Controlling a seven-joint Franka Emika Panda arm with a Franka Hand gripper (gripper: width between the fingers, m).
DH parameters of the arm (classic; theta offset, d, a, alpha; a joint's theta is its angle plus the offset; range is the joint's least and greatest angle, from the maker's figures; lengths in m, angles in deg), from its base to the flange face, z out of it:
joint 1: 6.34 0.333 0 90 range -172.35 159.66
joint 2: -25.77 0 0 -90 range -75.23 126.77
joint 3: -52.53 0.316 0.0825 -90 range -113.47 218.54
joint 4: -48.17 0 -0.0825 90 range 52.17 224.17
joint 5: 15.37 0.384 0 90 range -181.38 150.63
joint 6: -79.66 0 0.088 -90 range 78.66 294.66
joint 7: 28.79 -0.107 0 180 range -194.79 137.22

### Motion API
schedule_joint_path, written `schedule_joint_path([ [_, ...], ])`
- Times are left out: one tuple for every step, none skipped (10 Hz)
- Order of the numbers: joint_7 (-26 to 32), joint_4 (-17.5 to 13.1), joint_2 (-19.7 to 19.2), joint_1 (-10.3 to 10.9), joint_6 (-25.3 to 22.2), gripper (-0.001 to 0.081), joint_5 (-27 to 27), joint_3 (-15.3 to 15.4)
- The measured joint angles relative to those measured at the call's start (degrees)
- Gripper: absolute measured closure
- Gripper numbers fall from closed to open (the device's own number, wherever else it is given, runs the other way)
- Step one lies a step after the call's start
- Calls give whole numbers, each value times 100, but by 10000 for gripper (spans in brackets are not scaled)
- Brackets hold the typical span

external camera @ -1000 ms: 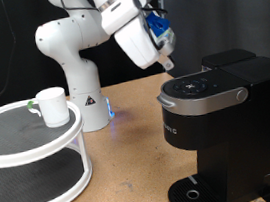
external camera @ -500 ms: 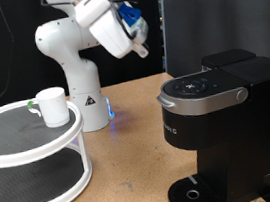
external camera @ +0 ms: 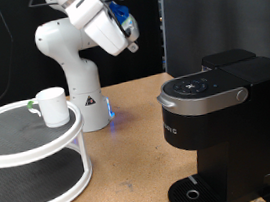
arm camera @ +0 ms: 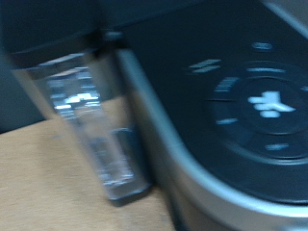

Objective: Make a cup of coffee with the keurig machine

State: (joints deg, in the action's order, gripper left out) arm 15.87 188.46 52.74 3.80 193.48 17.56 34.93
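The white cup [external camera: 53,105] stands on the top tier of a round white two-tier rack [external camera: 21,149] at the exterior view's left. The black keurig machine [external camera: 230,128] stands at the right with its lid closed, its round button panel [external camera: 195,85] on top and nothing on its drip tray [external camera: 194,194]. My gripper [external camera: 130,45] hangs high above the table, up and to the left of the machine, touching nothing. The wrist view is blurred and shows the machine's button panel [arm camera: 255,101] and its clear water tank [arm camera: 91,125]; no fingers show there.
The white robot base [external camera: 70,70] stands behind the rack on the wooden table [external camera: 135,172]. A dark panel [external camera: 219,13] rises behind the machine.
The gripper has risen from just above the machine's top and swung up and to the exterior view's left. Cup and machine have not moved.
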Motion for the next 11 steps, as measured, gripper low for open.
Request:
schedule_joint_path([
  [253, 7, 123, -19, -391, 799, -28, -170],
  [428, 13, 246, -60, -738, 799, -146, -311],
  [487, 16, 370, -133, -999, 799, -323, -407],
  [546, 21, 501, -216, -1252, 799, -474, -488],
  [576, 54, 645, -260, -1403, 799, -541, -548],
  [525, 67, 630, -259, -1342, 799, -533, -538],
  [176, 156, 648, -305, -995, 799, -417, -477],
  [-174, 342, 725, -396, -536, 799, -289, -380],
  [-426, 526, 846, -502, -304, 799, -250, -334],
  [-506, 670, 995, -617, -278, 799, -248, -352],
  [-487, 774, 1158, -732, -406, 799, -307, -410],
])
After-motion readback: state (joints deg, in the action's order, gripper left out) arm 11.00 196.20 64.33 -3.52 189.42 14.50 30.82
